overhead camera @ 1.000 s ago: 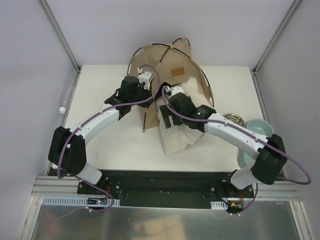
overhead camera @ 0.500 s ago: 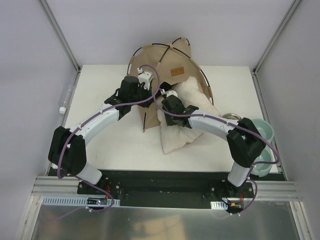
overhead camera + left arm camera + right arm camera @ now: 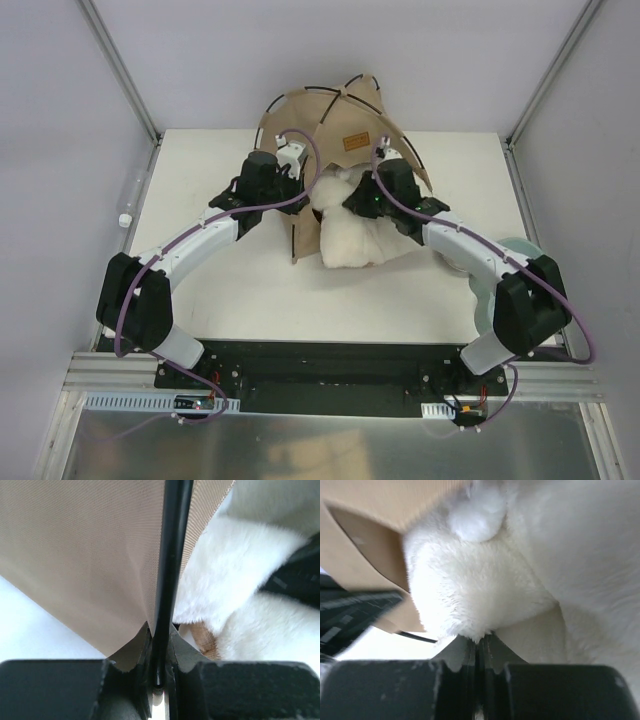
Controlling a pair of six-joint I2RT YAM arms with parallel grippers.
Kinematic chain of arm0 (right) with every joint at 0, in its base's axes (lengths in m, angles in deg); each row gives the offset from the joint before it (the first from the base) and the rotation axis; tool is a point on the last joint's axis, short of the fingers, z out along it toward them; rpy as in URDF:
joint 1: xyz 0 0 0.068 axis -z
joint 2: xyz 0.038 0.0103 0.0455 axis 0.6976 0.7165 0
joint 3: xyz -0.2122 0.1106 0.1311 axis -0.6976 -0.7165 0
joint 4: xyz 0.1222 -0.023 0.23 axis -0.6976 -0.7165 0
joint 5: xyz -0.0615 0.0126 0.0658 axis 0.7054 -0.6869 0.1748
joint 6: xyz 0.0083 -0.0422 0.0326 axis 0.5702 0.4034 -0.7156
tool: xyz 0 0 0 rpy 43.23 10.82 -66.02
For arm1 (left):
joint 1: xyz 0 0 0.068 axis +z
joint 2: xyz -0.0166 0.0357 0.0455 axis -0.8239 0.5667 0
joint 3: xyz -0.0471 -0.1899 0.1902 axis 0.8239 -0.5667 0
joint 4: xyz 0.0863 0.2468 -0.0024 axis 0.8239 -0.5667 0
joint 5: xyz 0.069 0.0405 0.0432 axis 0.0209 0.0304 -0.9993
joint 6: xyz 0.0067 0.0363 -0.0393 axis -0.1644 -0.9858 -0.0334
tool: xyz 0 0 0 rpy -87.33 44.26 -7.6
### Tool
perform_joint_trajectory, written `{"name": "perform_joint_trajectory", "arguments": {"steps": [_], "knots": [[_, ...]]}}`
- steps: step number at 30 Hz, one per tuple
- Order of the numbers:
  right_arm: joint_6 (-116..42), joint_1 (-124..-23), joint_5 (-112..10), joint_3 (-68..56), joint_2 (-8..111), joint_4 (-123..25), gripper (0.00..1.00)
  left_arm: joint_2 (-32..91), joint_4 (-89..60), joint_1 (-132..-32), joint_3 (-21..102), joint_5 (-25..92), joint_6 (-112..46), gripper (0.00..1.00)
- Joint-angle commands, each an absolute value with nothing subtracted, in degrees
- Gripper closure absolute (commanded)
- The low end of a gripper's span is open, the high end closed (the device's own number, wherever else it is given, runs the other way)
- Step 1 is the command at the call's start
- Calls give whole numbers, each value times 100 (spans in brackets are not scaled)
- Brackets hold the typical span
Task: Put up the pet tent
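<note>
The pet tent point(image 3: 340, 125) stands half-raised at the back of the table, tan fabric with thin black poles and a brown label point(image 3: 355, 141). My left gripper point(image 3: 297, 172) is at its left front edge, shut on a black pole point(image 3: 167, 580) that runs along the tan fabric point(image 3: 75, 555). A cream fluffy pillow point(image 3: 365, 235) lies bunched in front of the tent's opening. My right gripper point(image 3: 350, 200) is at the pillow's upper edge, shut on a tuft of its fur point(image 3: 479, 630). A white pompom point(image 3: 476, 510) hangs just beyond, next to tan fabric point(image 3: 365, 545).
A pale green bowl point(image 3: 522, 245) sits at the right, mostly hidden by my right arm. A small white object point(image 3: 124, 218) lies off the table's left edge. Metal frame posts rise at the back corners.
My right arm moved toward the back, to the pillow's upper edge, and its jaws went from open to shut on the fur. The pillow bunched toward the tent. The left arm stayed still.
</note>
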State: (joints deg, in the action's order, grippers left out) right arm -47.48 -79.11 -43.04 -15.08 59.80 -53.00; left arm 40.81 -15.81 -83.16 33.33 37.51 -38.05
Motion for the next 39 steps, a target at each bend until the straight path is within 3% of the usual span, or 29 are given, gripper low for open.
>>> {"name": "perform_joint_trajectory", "arguments": {"steps": [1,6,12,19,25,27,33,39], "knots": [[-5934,-7421,-5670,-1329,5793,-3834,100,4023,-1423,-8272,3521,3884,-3646,100],[-6559,-7333,-6315,-978,6390,-3298,100,4031,-1423,-8272,3547,3884,-3629,100],[-6394,-7342,-6044,-881,6927,-3481,98,4031,-1423,-8264,3538,3858,-3611,100],[-5665,-7456,-5069,-723,6270,-4788,40,4031,-1476,-8264,3556,3717,-3638,100],[-5260,-7473,-4164,-468,5611,-6301,14,4102,-1511,-8246,3608,3673,-3681,100],[-5250,-7465,-3716,-485,5364,-6653,1,4119,-1520,-8246,3635,3664,-3690,100],[-5031,-7438,-2195,-818,4880,-7374,1,4172,-1546,-8237,3688,3682,-3752,100],[-4618,-7245,-2254,-1180,5335,-7542,1,4190,-1546,-8237,3696,3726,-3734,100]]}}
